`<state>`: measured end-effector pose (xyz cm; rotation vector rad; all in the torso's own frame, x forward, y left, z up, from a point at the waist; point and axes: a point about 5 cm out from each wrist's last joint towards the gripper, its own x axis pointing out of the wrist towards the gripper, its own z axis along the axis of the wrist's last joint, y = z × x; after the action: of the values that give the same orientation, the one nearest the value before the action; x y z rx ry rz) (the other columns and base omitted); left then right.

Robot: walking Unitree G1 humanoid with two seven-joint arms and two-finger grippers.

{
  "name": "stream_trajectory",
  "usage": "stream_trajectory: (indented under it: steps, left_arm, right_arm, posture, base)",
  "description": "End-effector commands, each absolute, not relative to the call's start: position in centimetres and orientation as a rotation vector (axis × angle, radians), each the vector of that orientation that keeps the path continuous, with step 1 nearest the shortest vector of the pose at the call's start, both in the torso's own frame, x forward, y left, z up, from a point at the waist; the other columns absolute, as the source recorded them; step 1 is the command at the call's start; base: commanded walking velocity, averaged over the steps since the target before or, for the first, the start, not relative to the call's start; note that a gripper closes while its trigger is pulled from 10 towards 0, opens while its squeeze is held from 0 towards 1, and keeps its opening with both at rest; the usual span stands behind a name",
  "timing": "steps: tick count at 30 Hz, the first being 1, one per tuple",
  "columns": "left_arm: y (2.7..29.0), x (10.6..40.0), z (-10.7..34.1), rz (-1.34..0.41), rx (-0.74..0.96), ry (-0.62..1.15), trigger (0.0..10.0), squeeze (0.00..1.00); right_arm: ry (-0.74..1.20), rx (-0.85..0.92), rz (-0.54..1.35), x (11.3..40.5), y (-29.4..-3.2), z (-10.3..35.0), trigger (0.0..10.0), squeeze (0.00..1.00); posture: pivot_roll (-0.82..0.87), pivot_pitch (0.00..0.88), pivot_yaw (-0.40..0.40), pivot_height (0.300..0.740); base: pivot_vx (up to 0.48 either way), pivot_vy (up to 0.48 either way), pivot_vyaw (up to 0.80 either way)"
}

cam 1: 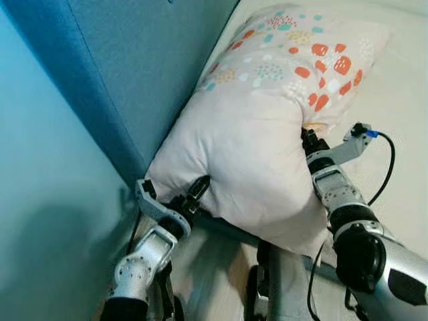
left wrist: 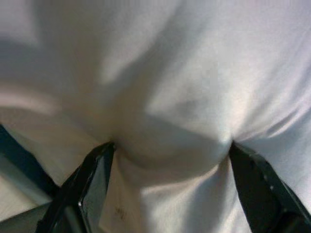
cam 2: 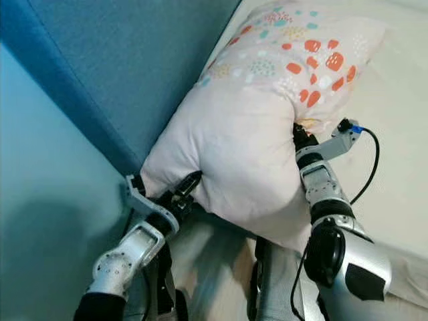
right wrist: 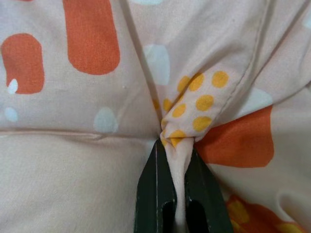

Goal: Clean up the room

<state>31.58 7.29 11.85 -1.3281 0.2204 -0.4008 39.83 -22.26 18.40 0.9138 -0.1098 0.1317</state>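
two grippers hold one pale pillow (cam 1: 261,127) against the blue headboard (cam 1: 134,73) at the bed's (cam 1: 401,87) corner, seen from the head. left wrist view: left gripper (left wrist: 170,160) fingers spread, a bulge of white fabric pressed between them. right wrist view: right gripper (right wrist: 177,145) pinches a fold of patterned cover tight

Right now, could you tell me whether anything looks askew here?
Yes: the pillow is bent, its plain end hanging off the bed edge against the blue headboard, gripped by the left gripper and right gripper.
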Motion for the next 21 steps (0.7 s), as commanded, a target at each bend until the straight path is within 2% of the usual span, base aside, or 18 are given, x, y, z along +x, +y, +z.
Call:
stream_trajectory:
  steps: [1,2,8,21]
  left_arm:
    - [1.3,31.6,14.7,-0.472,-1.629,0.182,10.0,0.00]
    - [1.3,32.3,15.5,-0.489,-1.625,0.161,0.0,0.00]
    - [2.1,33.6,17.2,-0.519,-1.614,0.103,0.0,0.00]
    - [3.9,33.5,17.9,-0.515,-1.576,0.044,0.0,0.00]
  right_arm:
    - [-0.045,0.924,0.167,39.7,-20.9,17.0,0.0,0.00]
    - [-0.041,0.925,0.170,39.6,-20.8,16.8,0.0,0.00]
    - [-0.022,0.932,0.172,39.4,-20.3,16.0,0.0,0.00]
    - [-0.025,0.945,0.183,39.4,-19.9,15.8,0.0,0.00]
  posture:
    - [0.14,0.425,0.002,0.535]
    - [0.14,0.421,0.003,0.535]
    - [0.14,0.415,0.006,0.535]
    - [0.16,0.394,0.003,0.535]
  base:
    - [0.000,0.000,0.00]
    - [0.000,0.000,0.00]
    - [0.000,0.000,0.00]
    - [0.000,0.000,0.00]
